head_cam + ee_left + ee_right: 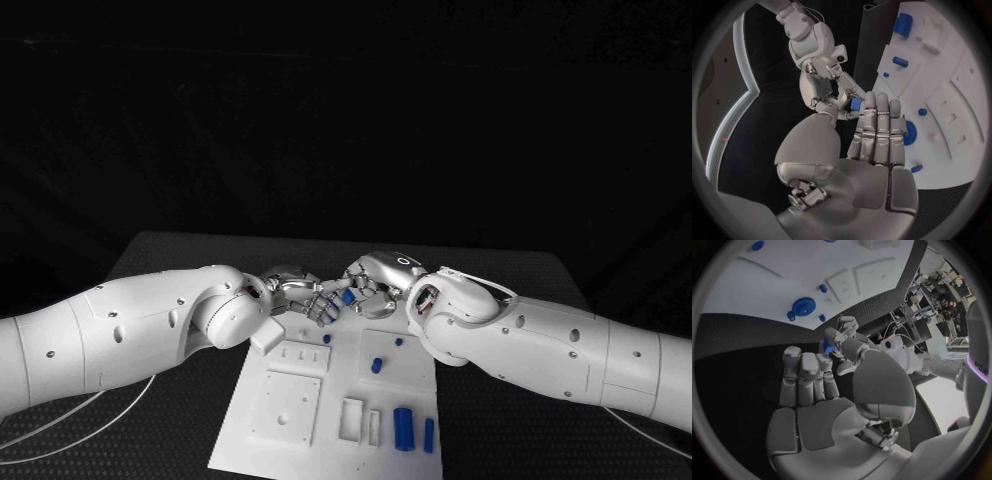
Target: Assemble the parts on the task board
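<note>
Shiny silver hands meeting over the far end of the flat white task board (289, 420).
One small blue part (856, 103) between the fingertips of the two hands; seen close up from the wrists.

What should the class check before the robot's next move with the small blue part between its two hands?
1. Small blue part sits between the fingertips of right hand and left hand: ok.
2. Which hand actually bears the part: cannot tell.
3. Part is off the task board, at its far end: ok.
4. Round blue part rests on the board, apart from both hands: ok.
5. Long blue parts lie at the board's near end, out of the way: ok.
6. Which seat the held part fits: cannot tell.
</note>
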`<state>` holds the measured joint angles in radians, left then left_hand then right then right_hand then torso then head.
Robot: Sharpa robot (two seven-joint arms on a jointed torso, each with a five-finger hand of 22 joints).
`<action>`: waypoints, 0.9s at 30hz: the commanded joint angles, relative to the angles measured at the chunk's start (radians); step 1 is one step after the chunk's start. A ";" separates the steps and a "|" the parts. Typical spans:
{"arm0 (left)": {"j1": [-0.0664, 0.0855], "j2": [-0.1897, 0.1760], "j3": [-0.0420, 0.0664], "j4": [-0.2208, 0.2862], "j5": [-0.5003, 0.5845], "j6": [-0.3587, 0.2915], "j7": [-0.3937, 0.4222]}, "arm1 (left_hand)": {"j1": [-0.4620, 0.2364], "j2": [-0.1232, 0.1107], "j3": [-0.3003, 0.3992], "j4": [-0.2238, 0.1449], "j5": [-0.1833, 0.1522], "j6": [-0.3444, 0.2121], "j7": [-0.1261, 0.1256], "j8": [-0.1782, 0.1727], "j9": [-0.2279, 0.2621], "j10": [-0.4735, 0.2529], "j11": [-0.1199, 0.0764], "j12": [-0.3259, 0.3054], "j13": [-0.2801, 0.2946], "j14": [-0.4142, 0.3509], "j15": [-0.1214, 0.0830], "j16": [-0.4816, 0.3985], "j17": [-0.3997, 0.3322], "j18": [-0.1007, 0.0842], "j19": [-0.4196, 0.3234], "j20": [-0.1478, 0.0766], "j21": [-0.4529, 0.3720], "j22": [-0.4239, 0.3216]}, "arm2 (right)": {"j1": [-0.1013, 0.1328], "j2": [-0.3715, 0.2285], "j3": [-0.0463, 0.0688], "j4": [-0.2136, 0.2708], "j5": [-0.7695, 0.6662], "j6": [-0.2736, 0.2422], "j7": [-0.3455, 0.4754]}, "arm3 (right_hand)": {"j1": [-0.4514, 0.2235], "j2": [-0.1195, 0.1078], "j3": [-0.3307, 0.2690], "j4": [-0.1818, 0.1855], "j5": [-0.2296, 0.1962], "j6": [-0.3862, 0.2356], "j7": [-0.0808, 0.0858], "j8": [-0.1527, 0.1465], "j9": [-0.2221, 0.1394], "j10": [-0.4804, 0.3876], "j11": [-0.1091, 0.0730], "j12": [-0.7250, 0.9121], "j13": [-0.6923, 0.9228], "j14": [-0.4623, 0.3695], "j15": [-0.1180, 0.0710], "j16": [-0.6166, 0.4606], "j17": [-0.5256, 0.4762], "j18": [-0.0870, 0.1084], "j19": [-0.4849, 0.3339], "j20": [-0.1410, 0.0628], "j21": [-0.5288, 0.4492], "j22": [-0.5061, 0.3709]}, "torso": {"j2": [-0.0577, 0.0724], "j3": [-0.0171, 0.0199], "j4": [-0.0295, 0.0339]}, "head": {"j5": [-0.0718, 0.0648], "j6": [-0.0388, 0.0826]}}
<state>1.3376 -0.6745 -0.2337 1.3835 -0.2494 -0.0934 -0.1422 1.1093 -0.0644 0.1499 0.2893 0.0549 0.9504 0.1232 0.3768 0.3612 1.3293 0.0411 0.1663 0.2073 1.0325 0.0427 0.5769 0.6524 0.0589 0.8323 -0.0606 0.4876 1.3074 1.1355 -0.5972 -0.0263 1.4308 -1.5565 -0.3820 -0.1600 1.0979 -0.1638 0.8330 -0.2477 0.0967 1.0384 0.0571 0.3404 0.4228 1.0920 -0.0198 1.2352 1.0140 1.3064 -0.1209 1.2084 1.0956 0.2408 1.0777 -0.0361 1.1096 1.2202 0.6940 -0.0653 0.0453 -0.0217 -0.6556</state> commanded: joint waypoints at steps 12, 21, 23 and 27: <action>0.001 0.006 0.001 -0.001 -0.011 0.015 -0.009 | 0.016 -0.002 -0.011 0.002 -0.005 -0.007 0.004 -0.005 0.000 -0.001 0.007 -0.003 0.003 -0.009 -0.002 0.007 0.000 0.005 -0.009 0.001 0.007 0.021 | 0.001 0.007 0.000 0.012 -0.007 0.004 0.005 | -0.001 -0.002 0.007 -0.001 0.008 0.033 0.029 0.018 0.009 0.006 -0.004 0.006 0.002 0.004 -0.004 0.001 -0.001 0.021 0.004 -0.003 0.003 -0.001 | 0.001 0.0002 0.0006 | -0.001 -0.002; 0.001 0.006 0.001 -0.003 -0.019 0.019 -0.021 | 0.019 -0.005 -0.015 0.002 -0.005 -0.010 0.006 -0.006 0.000 -0.002 0.008 -0.005 0.004 -0.010 -0.002 0.008 0.000 0.005 -0.011 0.002 0.008 0.021 | 0.001 0.008 0.000 0.017 -0.006 0.003 0.006 | -0.001 -0.003 0.008 0.000 0.011 0.033 0.029 0.018 0.009 0.006 -0.004 0.005 0.002 0.004 -0.004 0.001 -0.001 0.021 0.005 -0.003 0.003 -0.002 | 0.000 0.0002 0.0006 | 0.000 -0.003; 0.001 0.006 0.001 -0.002 -0.020 0.018 -0.022 | 0.020 -0.005 -0.016 0.002 -0.005 -0.010 0.006 -0.006 0.000 -0.003 0.008 -0.005 0.004 -0.011 -0.002 0.008 0.000 0.005 -0.011 0.002 0.008 0.021 | 0.001 0.008 0.000 0.018 -0.006 0.004 0.006 | -0.001 -0.003 0.008 0.000 0.012 0.033 0.029 0.018 0.009 0.007 -0.004 0.005 0.002 0.005 -0.004 0.001 -0.001 0.021 0.005 -0.003 0.003 -0.002 | 0.000 0.0001 0.0006 | 0.000 -0.002; 0.001 0.007 0.001 -0.004 -0.024 0.017 -0.025 | 0.023 -0.007 -0.018 0.002 -0.005 -0.011 0.006 -0.007 0.000 -0.003 0.009 -0.005 0.004 -0.011 -0.001 0.008 -0.001 0.005 -0.012 0.002 0.009 0.021 | 0.001 0.010 0.000 0.020 -0.005 0.006 0.006 | -0.001 -0.003 0.008 0.000 0.013 0.034 0.028 0.018 0.009 0.007 -0.004 0.005 0.002 0.005 -0.005 0.001 -0.001 0.021 0.005 -0.003 0.003 -0.002 | 0.000 -0.0002 -0.0002 | 0.001 -0.003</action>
<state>1.3374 -0.6720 -0.2344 1.3780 -0.2662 -0.0901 -0.1679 1.1233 -0.0706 0.1367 0.2913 0.0550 0.9488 0.1287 0.3747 0.3602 1.3255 0.0448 0.1663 0.2101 1.0290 0.0392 0.5808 0.6521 0.0538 0.8289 -0.0571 0.4916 1.3080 1.1359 -0.5910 -0.0261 1.4445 -1.5559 -0.3817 -0.1645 1.0954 -0.1664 0.8334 -0.2473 0.1046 1.0376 0.0579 0.3404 0.4228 1.0957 -0.0232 1.2351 1.0147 1.3078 -0.1193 1.2084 1.0956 0.2411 1.0806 -0.0359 1.1092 1.2193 0.6943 -0.0653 0.0457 -0.0217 -0.6586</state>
